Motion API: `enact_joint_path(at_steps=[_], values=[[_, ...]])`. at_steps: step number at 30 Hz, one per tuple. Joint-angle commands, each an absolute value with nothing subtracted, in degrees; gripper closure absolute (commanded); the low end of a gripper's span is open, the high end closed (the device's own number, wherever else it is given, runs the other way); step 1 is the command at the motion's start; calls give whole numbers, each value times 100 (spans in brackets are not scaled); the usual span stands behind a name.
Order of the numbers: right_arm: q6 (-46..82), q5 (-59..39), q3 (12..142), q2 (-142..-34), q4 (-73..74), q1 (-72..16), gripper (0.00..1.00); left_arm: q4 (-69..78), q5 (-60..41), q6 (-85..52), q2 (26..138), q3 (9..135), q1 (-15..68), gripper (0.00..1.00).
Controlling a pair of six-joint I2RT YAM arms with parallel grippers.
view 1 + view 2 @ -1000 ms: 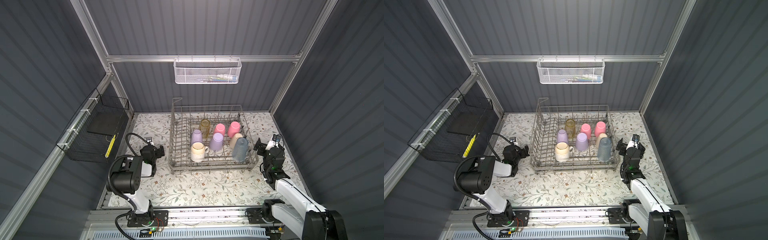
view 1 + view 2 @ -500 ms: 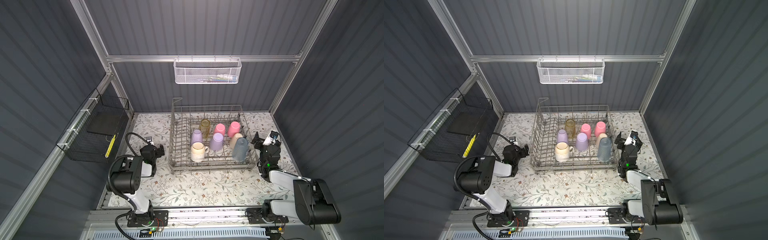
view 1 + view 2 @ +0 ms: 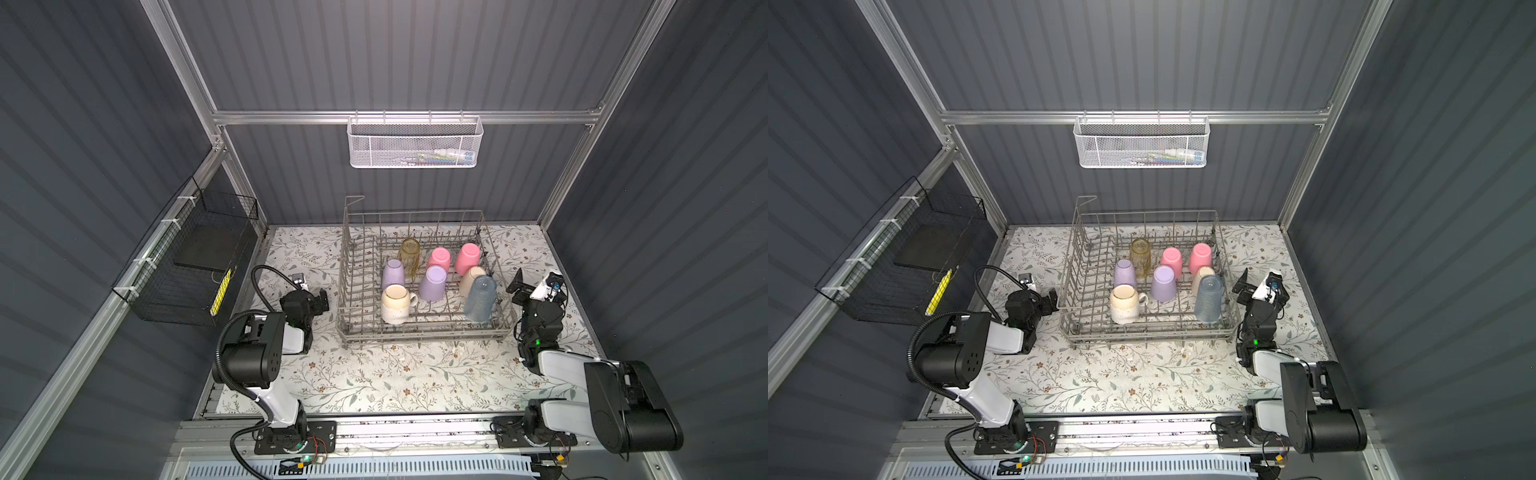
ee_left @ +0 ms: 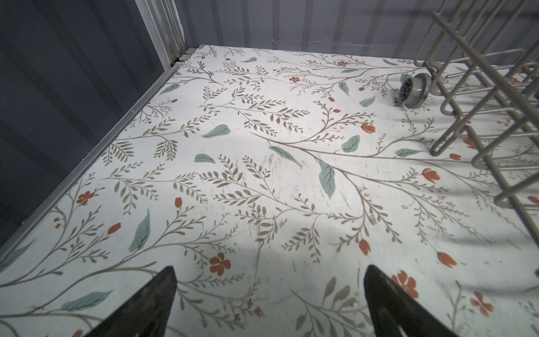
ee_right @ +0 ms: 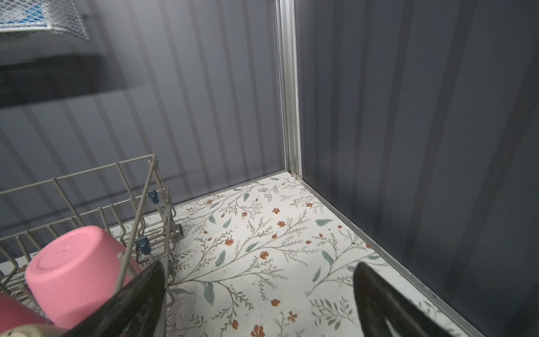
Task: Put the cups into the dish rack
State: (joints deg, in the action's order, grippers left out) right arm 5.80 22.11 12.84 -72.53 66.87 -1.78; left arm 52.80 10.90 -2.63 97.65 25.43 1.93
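The grey wire dish rack [image 3: 344, 291] stands mid-table in both top views. Inside it are a yellow tumbler [image 3: 409, 254], two pink cups [image 3: 439, 259] [image 3: 467, 257], two lilac cups [image 3: 392, 274] [image 3: 432, 283], a beige cup [image 3: 471, 279], a blue tumbler [image 3: 480, 300] and a cream mug [image 3: 395, 304]. My left gripper [image 3: 318, 301] rests open, low beside the rack's left wall, over bare mat [image 4: 269, 280]. To the right of the rack, my right gripper [image 3: 537, 286] hangs open and empty [image 5: 259, 277]. A pink cup [image 5: 73, 271] shows in the right wrist view.
A black wire basket [image 3: 195, 266] hangs on the left wall. On the back wall is a white mesh basket [image 3: 415, 141]. The floral mat [image 3: 395, 374] runs in front of the rack. Both arms' bases sit at the front rail, and the right wall stands close behind the right gripper.
The right arm has folded back toward its base, and its gripper has drawn slightly away from the rack's right side. The left arm and the cups have not moved.
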Motion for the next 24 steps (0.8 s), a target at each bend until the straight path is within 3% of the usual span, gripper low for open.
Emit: enact_joint_path(at_steps=[1,10,16,24], values=[[573,2578,1096,-7040,5958,-139,1,5432,1177,-189,9797,2559,220,0],[891,2908,1125,-7247,5910,0,1,5432,1182,-190,9799,2563,229,0],[592,2224,1200,-7829,6433,0,1,5432,1184,-189,9795,2565,229,0],[380,1574,1590,-7987,5819,-5,1,5432,1190,-193,9800,2566,228,0]])
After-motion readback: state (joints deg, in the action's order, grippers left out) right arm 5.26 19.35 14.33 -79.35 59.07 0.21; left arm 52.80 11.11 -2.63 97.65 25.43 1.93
